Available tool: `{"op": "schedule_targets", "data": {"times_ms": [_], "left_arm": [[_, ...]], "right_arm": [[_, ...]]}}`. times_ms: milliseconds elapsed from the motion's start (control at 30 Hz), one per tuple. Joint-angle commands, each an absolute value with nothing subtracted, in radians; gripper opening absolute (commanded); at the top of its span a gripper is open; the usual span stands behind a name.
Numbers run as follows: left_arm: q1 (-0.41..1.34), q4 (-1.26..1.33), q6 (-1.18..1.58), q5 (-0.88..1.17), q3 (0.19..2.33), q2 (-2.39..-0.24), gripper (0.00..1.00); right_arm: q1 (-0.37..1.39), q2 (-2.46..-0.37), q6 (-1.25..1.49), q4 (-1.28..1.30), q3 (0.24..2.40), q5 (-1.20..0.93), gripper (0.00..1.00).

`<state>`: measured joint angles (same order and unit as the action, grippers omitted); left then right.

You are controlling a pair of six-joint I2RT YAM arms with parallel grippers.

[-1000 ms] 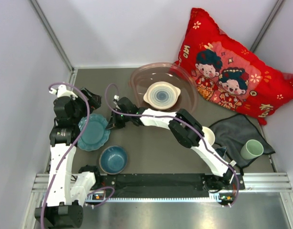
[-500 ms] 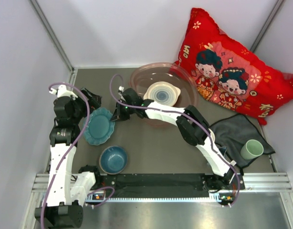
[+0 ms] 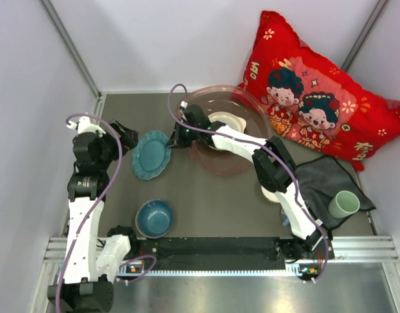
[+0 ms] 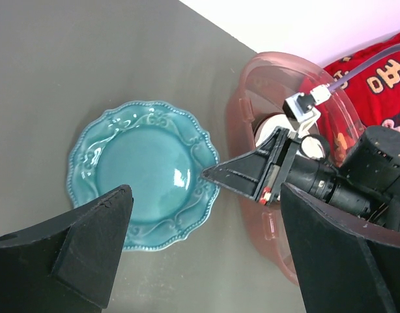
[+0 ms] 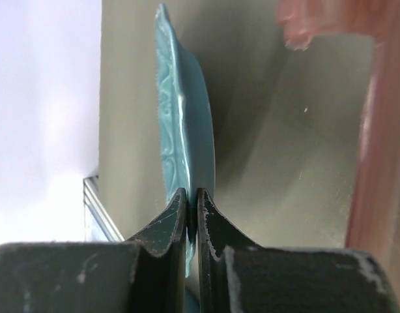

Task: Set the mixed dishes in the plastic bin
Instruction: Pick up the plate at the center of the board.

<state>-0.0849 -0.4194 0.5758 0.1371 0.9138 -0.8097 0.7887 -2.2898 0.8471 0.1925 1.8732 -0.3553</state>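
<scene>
Over at the left side of the plastic bin [image 3: 219,164], my right gripper [image 3: 178,138] is clamped on the teal scalloped plate [image 3: 151,154] at the rim nearest the bin. The plate is outside the bin, just beside its wall. Only the right wrist view proves the pinch: the plate is seen edge-on, nipped between the closed fingers [image 5: 164,225]. The left wrist view shows the plate's embossed face, with my left gripper [image 3: 125,137] spread wide above it, holding nothing. The red pillow [image 3: 317,98] carries printed characters I cannot read. A blue-ringed white plate [image 3: 231,120] lies inside the bin.
</scene>
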Motion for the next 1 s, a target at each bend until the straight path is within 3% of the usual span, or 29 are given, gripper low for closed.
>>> {"op": "schedule_targets", "data": {"times_ms": [0, 333, 967], "left_arm": [[-0.092, -0.387, 0.577, 0.121, 0.888, -0.790, 0.99], [-0.091, -0.319, 0.676, 0.132, 0.678, -0.784, 0.96], [-0.091, -0.236, 0.784, 0.135, 0.520, -0.775, 0.86]], "right_arm": [[0.785, -2.158, 0.847, 0.097, 1.899, -0.380, 0.00], [0.779, -2.134, 0.839, 0.097, 1.898, -0.388, 0.00], [0.752, -2.043, 0.847, 0.063, 1.847, -0.399, 0.00]]}}
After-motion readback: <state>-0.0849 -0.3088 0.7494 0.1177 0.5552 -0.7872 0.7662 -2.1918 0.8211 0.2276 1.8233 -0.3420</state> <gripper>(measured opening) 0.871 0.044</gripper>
